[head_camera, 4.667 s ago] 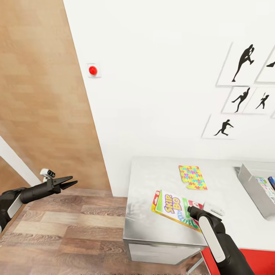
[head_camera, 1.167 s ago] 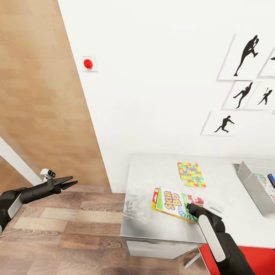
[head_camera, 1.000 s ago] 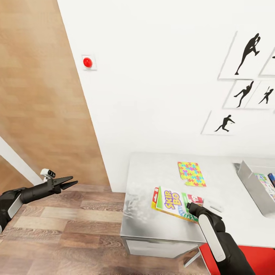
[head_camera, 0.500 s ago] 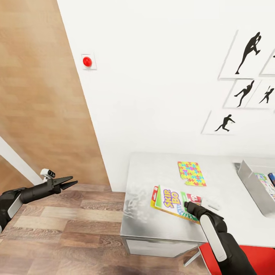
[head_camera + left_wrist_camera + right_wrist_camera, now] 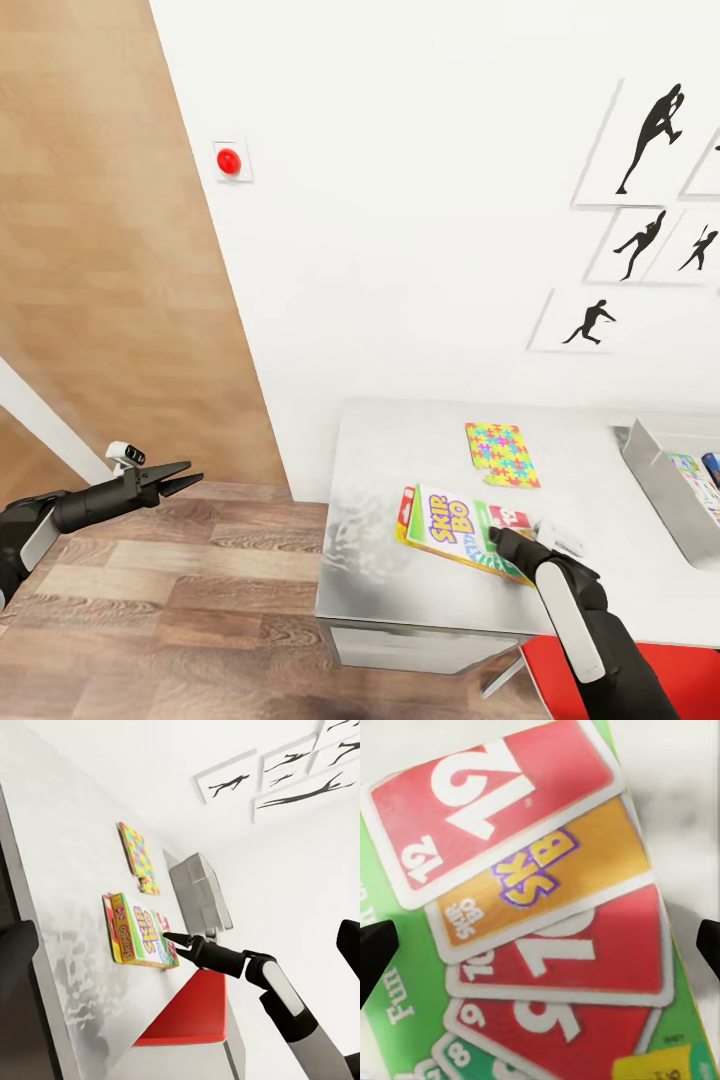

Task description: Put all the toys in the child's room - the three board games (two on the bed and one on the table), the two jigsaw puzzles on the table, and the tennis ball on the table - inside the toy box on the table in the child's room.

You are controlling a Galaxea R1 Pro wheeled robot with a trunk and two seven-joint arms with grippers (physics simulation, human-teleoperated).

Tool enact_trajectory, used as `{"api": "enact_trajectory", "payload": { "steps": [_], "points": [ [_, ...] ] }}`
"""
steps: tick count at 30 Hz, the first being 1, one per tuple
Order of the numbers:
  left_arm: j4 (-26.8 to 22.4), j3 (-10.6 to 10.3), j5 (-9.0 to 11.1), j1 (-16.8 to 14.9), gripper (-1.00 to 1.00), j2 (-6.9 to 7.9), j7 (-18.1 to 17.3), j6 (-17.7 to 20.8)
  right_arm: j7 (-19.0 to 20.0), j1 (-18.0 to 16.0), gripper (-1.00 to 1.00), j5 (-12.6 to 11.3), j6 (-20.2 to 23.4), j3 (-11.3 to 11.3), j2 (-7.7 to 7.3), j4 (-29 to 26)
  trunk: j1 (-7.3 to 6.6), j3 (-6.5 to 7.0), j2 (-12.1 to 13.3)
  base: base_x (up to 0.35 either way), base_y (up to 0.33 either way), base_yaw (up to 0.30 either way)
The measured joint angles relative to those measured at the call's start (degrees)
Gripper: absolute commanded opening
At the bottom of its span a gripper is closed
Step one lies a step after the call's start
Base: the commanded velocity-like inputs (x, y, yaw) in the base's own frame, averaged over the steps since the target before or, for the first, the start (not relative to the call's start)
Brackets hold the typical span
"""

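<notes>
On the table's (image 5: 400, 600) near-left part lies the Skip-Bo board game (image 5: 450, 528), flat, face up, long axis running roughly left-right across the head view and skewed a bit, its right end toward the robot's right side. Right gripper (image 5: 497, 537) sits directly over that right end; the wrist view looks straight down on the box's printed cards (image 5: 540, 915), with the two fingertips (image 5: 375, 952) at opposite edges of that picture and the box between them. So the fingers are spread wide, straddling the lid and gripping nothing. Whether the tips already touch the box or table I can't tell.

Key relation: the box is below and between the fingers, so the grasp axis crosses part of the box face, not its thin edge. Judgement: a flat box flush on the table gives little to pinch from above; it likely needs an edge grab or a slide toward the table edge.

Left gripper (image 5: 180, 476) hangs over the floor, well apart from the table, its fingers open in a V and holding nothing. Right arm is clearly the nearer one.

Toy box (image 5: 665, 495) stands at the table's far right, well apart from the game, with some printed items already inside. One jigsaw puzzle (image 5: 501, 455) lies beyond the game, nearer the wall.
</notes>
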Motion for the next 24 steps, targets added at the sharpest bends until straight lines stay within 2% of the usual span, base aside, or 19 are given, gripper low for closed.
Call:
{"api": "enact_trajectory", "payload": {
  "steps": [3,6,24],
  "points": [
    [0.0,0.0,0.0,0.0,1.00,-0.01,0.0,0.0,0.0,0.0,1.00,0.2,0.1,-0.2,0.04,0.0,0.00,0.00,0.0,0.000,0.037,0.000],
    [0.0,0.0,0.0,0.0,1.00,-0.01,0.0,0.1,-0.2,0.0,1.00,1.6,0.5,-0.3,0.03,-0.2,0.00,0.00,0.0,0.000,0.063,0.000],
    [0.0,0.0,0.0,0.0,1.00,-0.01,0.0,0.0,-0.2,0.0,1.00,1.6,0.5,-0.2,0.12,-0.3,0.00,0.00,0.0,0.000,0.036,0.000]
  ]
}}
